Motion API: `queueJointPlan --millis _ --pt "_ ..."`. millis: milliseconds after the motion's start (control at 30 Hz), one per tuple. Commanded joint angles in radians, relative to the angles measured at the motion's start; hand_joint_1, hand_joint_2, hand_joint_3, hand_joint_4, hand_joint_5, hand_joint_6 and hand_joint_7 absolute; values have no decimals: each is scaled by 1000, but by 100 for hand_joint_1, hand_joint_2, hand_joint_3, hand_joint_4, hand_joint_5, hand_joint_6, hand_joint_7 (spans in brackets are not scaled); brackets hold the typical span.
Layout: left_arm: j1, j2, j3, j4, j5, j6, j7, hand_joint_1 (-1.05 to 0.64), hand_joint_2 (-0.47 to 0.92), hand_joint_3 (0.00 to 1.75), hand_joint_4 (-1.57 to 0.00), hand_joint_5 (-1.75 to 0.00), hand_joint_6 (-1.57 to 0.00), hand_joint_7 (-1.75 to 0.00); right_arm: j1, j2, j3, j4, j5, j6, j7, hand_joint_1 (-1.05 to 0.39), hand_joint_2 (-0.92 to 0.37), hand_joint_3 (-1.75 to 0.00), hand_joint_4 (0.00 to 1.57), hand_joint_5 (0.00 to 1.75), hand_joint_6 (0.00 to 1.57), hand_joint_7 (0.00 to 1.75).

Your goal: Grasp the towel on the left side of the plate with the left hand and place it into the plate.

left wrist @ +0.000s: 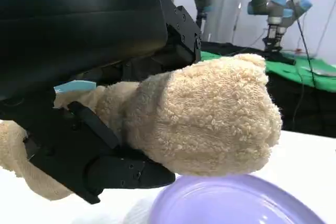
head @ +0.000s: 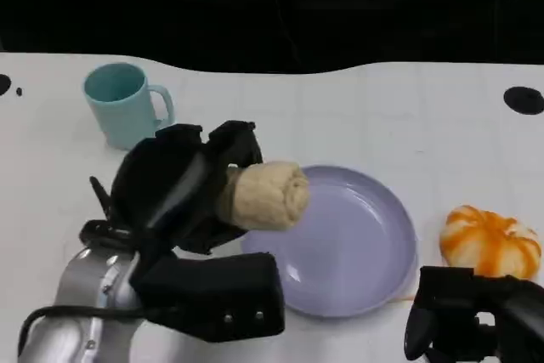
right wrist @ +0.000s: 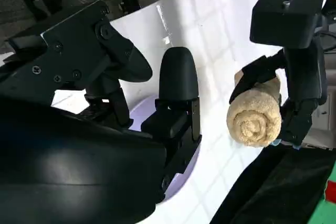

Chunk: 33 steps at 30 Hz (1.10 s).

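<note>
A rolled beige towel [head: 265, 195] is held by my left hand [head: 183, 184], lifted over the left rim of the lilac plate [head: 357, 248]. In the left wrist view the towel [left wrist: 210, 119] fills the middle, black fingers [left wrist: 100, 156] wrapped around it, with the plate [left wrist: 236, 203] just below. The right wrist view shows the towel's spiral end [right wrist: 254, 116] in the left hand [right wrist: 294, 93] above the table. My right hand [head: 472, 312] is raised at the front right of the plate, fingers apart, holding nothing.
A light blue mug [head: 127, 104] stands behind my left hand at the back left. An orange and white pumpkin-shaped object [head: 490, 241] lies right of the plate, close to my right hand. The table's far edge meets a dark background.
</note>
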Motion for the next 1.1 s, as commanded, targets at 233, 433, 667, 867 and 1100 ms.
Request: queueJointPlan --millis 233,433,667,867,1100 --pt "-94 -94 -108 25 50 91 -162 -23 51 99 -89 -175 -81 -127 -3 -6 -3 -29 18 32 -16 -7 -51 -122 74 173 66 149" --pt "-137 -139 -139 69 57 145 -225 -24 57 84 -84 -175 -83 -108 -7 -7 1 -30 14 30 -18 -9 -51 -121 74 172 66 149" --pt "-144 -156 -141 68 -12 145 -282 -30 86 29 -57 -136 -70 -42 -12 -10 0 -26 15 32 -18 -11 -51 -120 75 172 66 148" --pt "-162 -122 -157 26 -1 179 -403 -65 92 21 -2 -54 -14 -2 -13 -9 -2 -22 20 28 -14 -11 -51 -120 75 171 67 148" --pt "-169 -86 -174 -12 67 186 -430 -84 92 22 0 -36 -5 0 -16 -4 0 -31 24 53 -22 -8 -51 -122 75 172 67 149"
